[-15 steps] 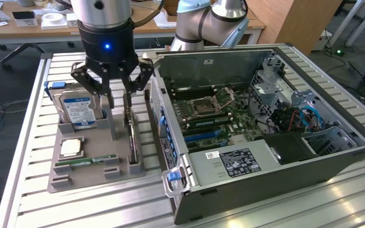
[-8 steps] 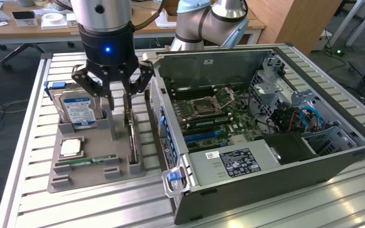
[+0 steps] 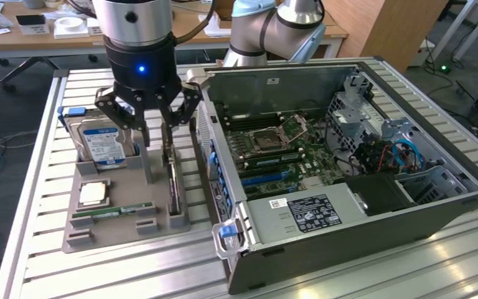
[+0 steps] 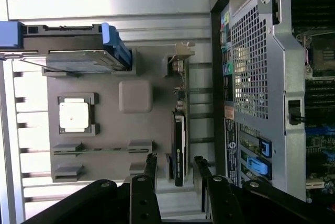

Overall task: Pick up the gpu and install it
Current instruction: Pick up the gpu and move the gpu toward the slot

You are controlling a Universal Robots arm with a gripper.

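Note:
The gpu (image 3: 173, 177) stands on edge in a slot of the grey tray (image 3: 122, 233), a thin dark card beside the computer case. In the wrist view the gpu (image 4: 179, 148) runs lengthwise, its silver bracket (image 4: 180, 59) at the far end. My gripper (image 3: 157, 123) hangs over the card's rear end and is open. In the wrist view, the gripper (image 4: 175, 166) has one black finger (image 4: 151, 164) on each side of the card's edge, with a gap on both sides. Nothing is held.
On the tray stand a silver hard drive with blue label (image 3: 102, 140), a square CPU (image 3: 94, 192) and a narrow RAM stick (image 3: 110, 212). The open computer case (image 3: 330, 162) with its motherboard (image 3: 276, 149) lies close to the tray on the exterior view's right. The slatted metal table (image 3: 98, 274) lies beneath.

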